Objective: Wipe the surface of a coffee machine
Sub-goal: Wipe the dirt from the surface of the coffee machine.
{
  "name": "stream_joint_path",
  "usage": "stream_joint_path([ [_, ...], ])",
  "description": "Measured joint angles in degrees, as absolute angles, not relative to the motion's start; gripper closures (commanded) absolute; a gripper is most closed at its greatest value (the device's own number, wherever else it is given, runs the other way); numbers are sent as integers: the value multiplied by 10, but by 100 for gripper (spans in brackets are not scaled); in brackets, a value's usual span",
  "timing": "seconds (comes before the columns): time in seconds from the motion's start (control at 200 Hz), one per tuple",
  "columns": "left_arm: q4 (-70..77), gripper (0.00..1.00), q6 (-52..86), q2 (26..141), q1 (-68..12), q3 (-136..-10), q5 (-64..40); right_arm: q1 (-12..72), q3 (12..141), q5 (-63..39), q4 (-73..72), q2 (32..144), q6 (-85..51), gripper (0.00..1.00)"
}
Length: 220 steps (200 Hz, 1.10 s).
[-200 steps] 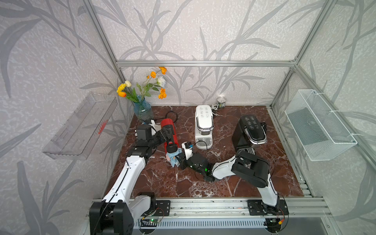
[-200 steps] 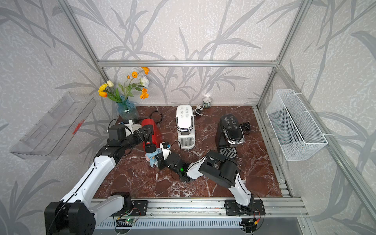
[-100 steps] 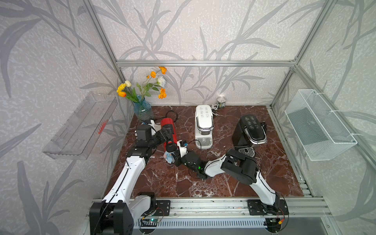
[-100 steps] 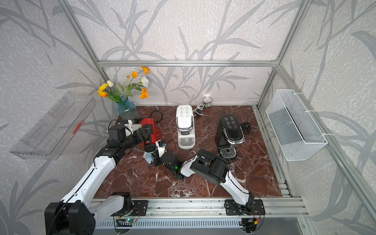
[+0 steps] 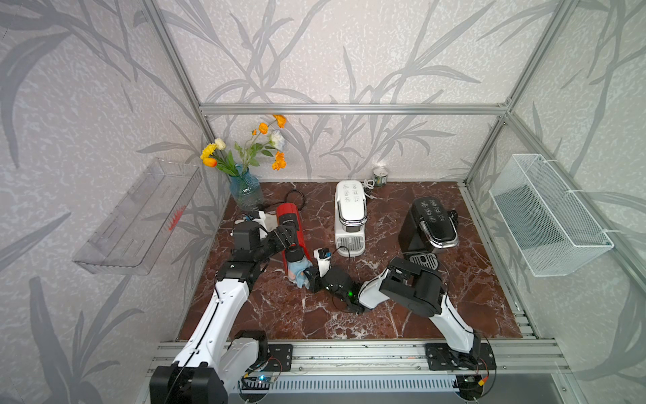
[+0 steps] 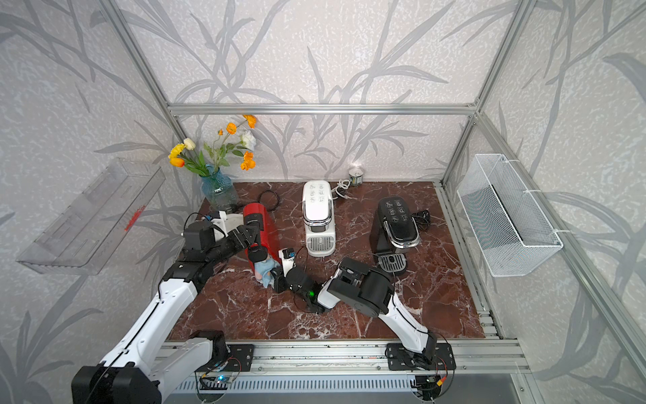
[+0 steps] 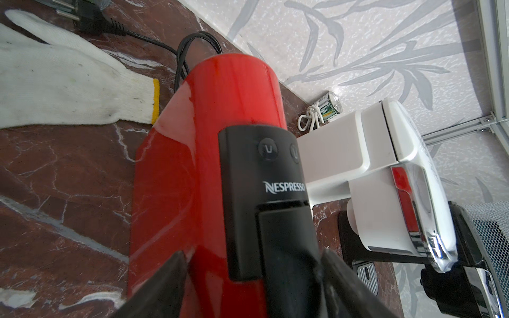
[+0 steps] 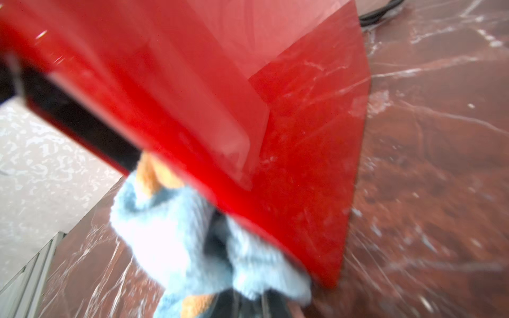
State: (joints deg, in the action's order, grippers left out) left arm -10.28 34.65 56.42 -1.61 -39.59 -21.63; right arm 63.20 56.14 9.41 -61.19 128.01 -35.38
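Red coffee machine [image 5: 291, 224] stands on the tabletop [image 5: 384, 314], upright, spout end toward the arm bases, cord looped behind it.

Left pincer [image 7: 253, 278]: open and straddling the red machine's black head, one finger [image 7: 168, 278] on each flank, just below the two buttons and the brand name. In both top views it sits over the machine's top, toward the spout end [image 6: 252, 235].

Right pincer [image 5: 307, 278]: low, just in front of the red machine's base, closed on a light blue cloth [image 5: 297, 271] with orange patches. Cloth is bunched against the machine's lower front edge [image 8: 275, 192]. The wrist view is blurred, so the fingers under the cloth [image 8: 176, 234] are hard to make out, and contact with the red wall looks likely rather than certain.

Around the red machine:
- white glove [image 7: 68, 82] flat on the tabletop, touching its rear corner
- blue vase of flowers [image 5: 246, 192] near, behind it
- white coffee machine [image 5: 349, 213] apart from it, on the side away from the vase
- black coffee machine [image 5: 431, 224] farther off, beyond the white one
- small can [image 5: 380, 174] well apart, at the back wall
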Motion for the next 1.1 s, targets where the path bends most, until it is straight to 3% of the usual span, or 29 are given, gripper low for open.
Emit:
stream_joint_path([
  [0.26, -91, 26, 347, 576, -15, -399, -216, 633, 441, 91, -616, 1184, -373, 100],
  [0.41, -100, 26, 344, 575, -15, -403, -215, 634, 369, 93, -588, 1072, -375, 100],
  [0.765, -216, 23, 312, 560, -19, -467, -215, 610, 339, 92, -279, 706, -304, 100],
  [0.94, -268, 23, 284, 547, -19, -535, -224, 571, 320, 104, -152, 612, -300, 100],
  [1.1, -292, 24, 267, 565, -29, -591, -242, 504, 304, 83, -90, 597, -313, 100],
])
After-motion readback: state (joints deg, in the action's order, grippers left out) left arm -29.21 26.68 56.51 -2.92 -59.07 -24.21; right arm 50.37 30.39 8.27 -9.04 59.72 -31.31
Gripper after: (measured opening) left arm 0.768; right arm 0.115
